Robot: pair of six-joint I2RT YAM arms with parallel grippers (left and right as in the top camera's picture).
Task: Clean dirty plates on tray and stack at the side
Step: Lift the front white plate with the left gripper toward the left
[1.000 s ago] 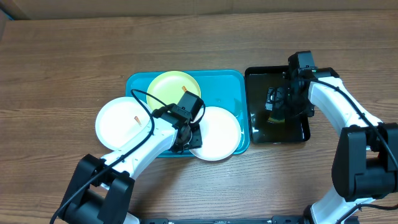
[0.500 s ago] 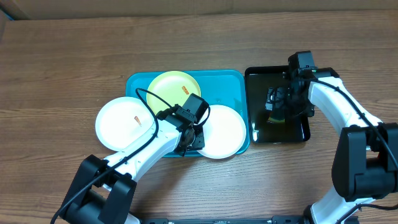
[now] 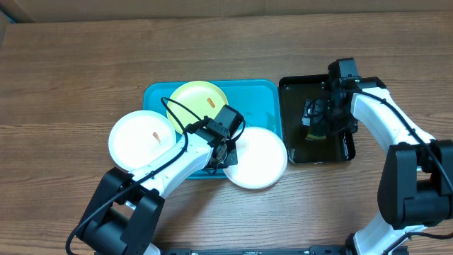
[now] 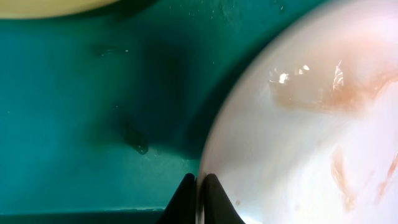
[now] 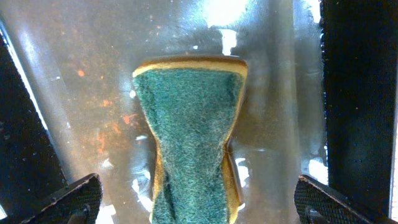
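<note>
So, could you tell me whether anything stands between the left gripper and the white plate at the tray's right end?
Nothing visible does. The left gripper is shut on the rim of the white plate, which overhangs the front right corner of the tray. The yellow-green plate lies further back, clear of the grip.

surface: wooden table point(image 3: 71, 57) | on it: turquoise tray point(image 3: 256, 99), black tray point(image 3: 292, 106), left white plate point(image 3: 134, 145)

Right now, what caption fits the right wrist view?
Open gripper above a green sponge in the wet black tray.
</note>
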